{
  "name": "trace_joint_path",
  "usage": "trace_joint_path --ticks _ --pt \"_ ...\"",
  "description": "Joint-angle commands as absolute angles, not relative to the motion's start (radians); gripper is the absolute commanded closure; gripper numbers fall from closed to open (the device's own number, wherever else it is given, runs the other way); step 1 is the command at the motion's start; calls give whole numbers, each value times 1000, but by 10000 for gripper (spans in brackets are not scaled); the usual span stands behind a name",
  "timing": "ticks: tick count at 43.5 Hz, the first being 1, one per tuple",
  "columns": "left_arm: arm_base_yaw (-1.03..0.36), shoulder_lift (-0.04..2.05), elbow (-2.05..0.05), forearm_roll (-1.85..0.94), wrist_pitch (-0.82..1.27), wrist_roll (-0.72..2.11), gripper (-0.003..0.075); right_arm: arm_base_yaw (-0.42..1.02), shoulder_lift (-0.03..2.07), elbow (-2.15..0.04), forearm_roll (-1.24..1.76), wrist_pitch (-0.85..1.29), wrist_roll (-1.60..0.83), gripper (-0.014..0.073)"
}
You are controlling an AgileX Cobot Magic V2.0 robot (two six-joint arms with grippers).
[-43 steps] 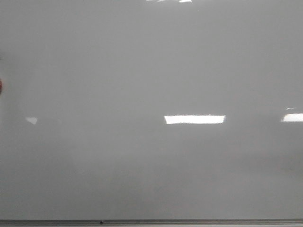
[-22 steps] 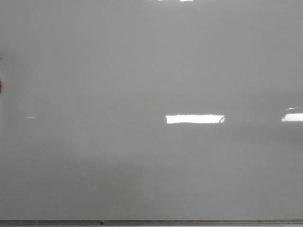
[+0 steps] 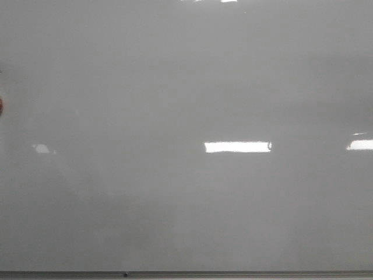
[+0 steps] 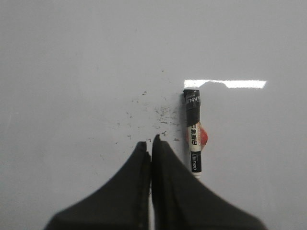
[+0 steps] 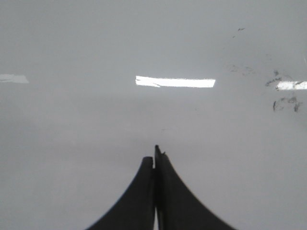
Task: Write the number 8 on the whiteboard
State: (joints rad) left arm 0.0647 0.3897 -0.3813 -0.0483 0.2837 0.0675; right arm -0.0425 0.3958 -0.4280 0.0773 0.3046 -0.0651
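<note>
The whiteboard (image 3: pixel 175 87) fills the front view, glossy pale grey and bare; no number 8 shows on it. In the left wrist view my left gripper (image 4: pixel 150 142) is shut with nothing between its jaws, in front of the whiteboard (image 4: pixel 72 57). A black-and-white marker (image 4: pixel 193 129) lies flat just beside that gripper, apart from it, with a red spot next to it. My right gripper (image 5: pixel 154 155) is shut and empty too, in front of the whiteboard (image 5: pixel 72 134). Neither gripper appears in the front view.
A thin grey metal edge (image 3: pixel 186 273) runs along the board's bottom. Small black ink smudges (image 4: pixel 153 112) dot the board near the marker, and more smudges (image 5: pixel 285 103) show in the right wrist view. A red spot (image 3: pixel 0 105) sits at the left edge.
Only the light reflections on the board have shifted slightly; the small patch at the left faded and came back. Nothing else in the front view has moved.
</note>
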Motion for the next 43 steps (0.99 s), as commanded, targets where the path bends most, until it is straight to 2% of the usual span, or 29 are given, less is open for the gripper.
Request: trace_joint_path --ticks 1,3,4,6,8,11,14,19,26,31,43 --pt "67 404 -420 -52 213 58 538 -46 409 -465 78 222 -67 522" --pt "67 404 -420 -52 209 58 400 -46 409 -465 78 220 -67 433" --pt "67 404 -418 -52 209 58 357 -46 409 -465 78 220 -67 384" --pt "67 404 -416 -52 202 58 198 -46 409 -465 78 220 -67 253" --pt "67 404 -414 -52 200 58 99 -46 409 -465 78 220 -67 167" --pt "67 406 -411 -59 195 58 36 -46 409 -465 78 217 -67 74" --pt "67 420 -410 -104 207 58 40 -46 409 -465 78 217 -67 42" --pt "36 492 -422 -205 223 155 41 -46 409 -465 78 217 -67 42" --pt "-72 705 -485 -263 236 246 41 -46 409 -465 78 217 -67 42" --pt "-90 867 -528 -263 215 226 41 -46 409 -465 78 217 -67 42" --pt "-92 1214 -563 -319 -34 226 41 -45 409 -465 78 217 -67 41"
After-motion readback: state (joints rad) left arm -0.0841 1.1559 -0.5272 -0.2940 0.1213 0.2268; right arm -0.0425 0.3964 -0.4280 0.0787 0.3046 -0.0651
